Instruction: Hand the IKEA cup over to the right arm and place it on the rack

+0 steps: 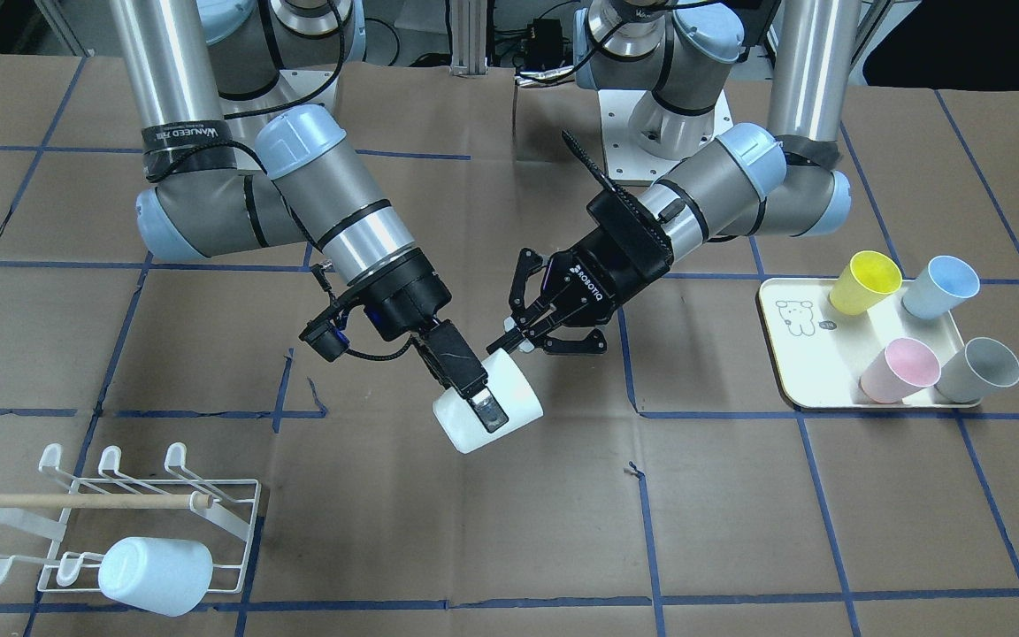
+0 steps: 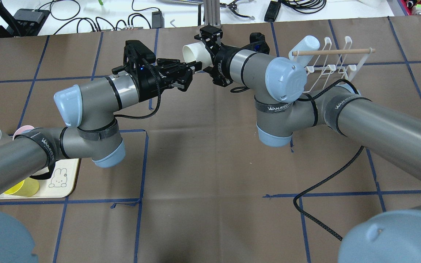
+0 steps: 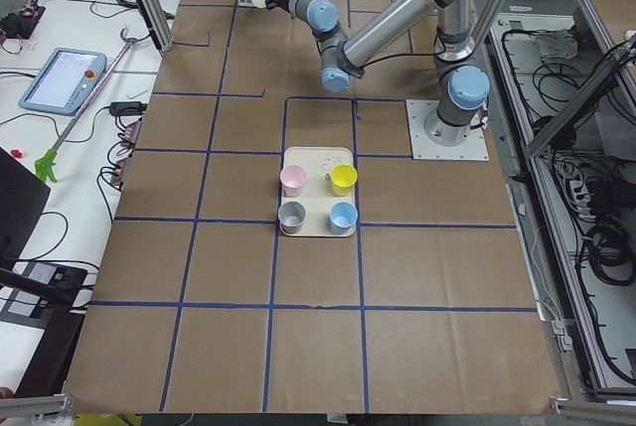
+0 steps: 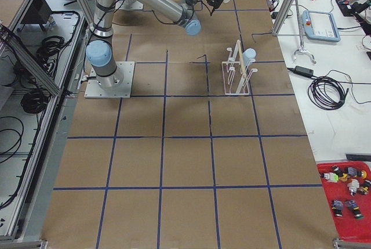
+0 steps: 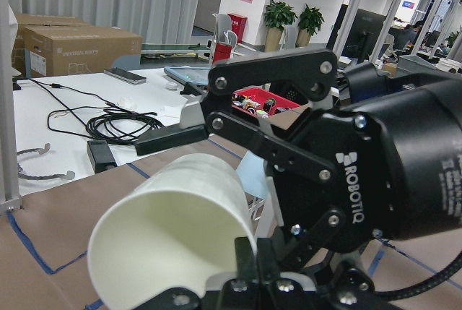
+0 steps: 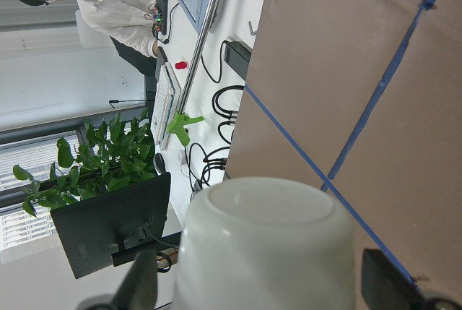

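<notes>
A white IKEA cup hangs in the air over the table's middle, between the two arms. My right gripper is open around the cup's body; one finger pad lies across its side, and the right wrist view shows fingers either side of the cup. My left gripper pinches the cup's rim; the left wrist view looks into the open mouth. The white wire rack with its wooden dowel stands near the table's edge on the right arm's side.
A pale blue cup lies on the rack's prongs. A cream tray on the left arm's side holds yellow, blue, pink and grey cups. The brown table has blue tape lines.
</notes>
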### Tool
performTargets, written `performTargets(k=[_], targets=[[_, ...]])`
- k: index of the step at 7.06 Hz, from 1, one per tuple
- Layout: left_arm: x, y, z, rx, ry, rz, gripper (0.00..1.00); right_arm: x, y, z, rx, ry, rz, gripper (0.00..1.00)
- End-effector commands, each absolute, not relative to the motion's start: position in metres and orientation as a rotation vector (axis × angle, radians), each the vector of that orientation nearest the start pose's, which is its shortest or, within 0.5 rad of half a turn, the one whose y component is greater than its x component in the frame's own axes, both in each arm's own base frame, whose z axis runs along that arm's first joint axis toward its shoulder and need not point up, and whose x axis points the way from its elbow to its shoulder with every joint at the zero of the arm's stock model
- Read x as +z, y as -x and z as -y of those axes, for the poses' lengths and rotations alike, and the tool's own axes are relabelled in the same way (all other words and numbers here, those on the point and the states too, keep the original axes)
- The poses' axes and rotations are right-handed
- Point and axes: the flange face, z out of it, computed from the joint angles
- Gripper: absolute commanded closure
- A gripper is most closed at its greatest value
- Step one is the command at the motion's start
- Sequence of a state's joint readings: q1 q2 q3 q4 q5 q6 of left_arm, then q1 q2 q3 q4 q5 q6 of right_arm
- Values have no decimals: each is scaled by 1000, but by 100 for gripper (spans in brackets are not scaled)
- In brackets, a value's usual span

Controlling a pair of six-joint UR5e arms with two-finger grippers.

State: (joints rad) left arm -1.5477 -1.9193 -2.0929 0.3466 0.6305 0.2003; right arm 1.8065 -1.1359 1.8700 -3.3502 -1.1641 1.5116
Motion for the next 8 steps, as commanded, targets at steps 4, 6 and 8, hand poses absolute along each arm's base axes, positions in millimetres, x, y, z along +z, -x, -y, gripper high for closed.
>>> performTargets(k=[4, 6, 8], targets=[[322, 202, 503, 1273, 765, 1948, 92, 326, -305, 542, -423, -1035, -1806, 0], [322, 202, 503, 1273, 765, 1948, 92, 326, -299, 545, -433, -1044, -1801, 0], [323, 202, 502, 1273, 765, 1948, 92, 326, -299, 545, -433, -1044, -1801, 1]])
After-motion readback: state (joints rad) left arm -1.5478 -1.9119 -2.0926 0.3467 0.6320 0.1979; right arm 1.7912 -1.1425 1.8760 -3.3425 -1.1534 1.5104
